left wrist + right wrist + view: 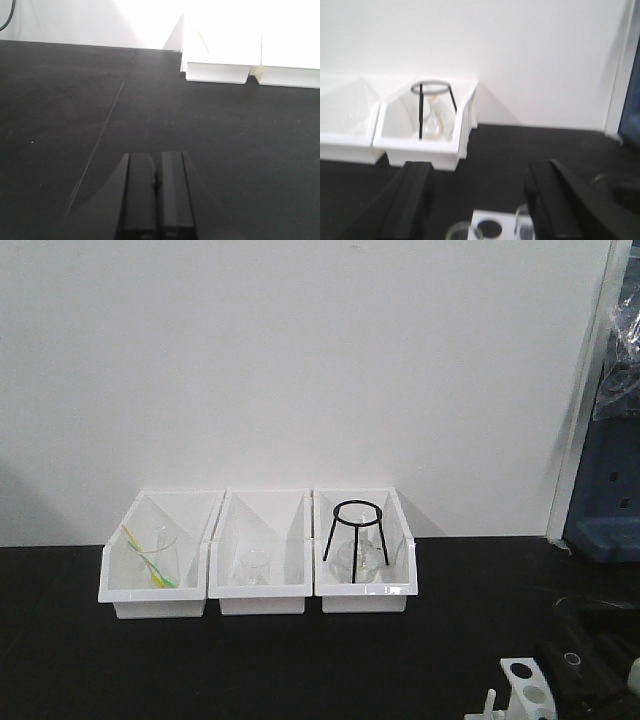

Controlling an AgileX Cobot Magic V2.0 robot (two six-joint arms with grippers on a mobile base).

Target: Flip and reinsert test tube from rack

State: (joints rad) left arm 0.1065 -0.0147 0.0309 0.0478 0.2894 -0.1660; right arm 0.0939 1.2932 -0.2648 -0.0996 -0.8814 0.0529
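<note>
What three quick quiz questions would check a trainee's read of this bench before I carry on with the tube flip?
1. True or false: the left gripper has its fingers pressed together over bare black tabletop.
2. Which of the three white bins holds the black wire tripod stand? A) left bin B) middle bin C) right bin
3. Fill in: in the right wrist view, the right gripper is ____, straddling the test-tube rack at the bottom edge.

Key
1. True; nothing is between the fingers.
2. C; a clear glass flask sits under it.
3. open; the fingers stand wide apart with the rack's top plate between them.
</note>
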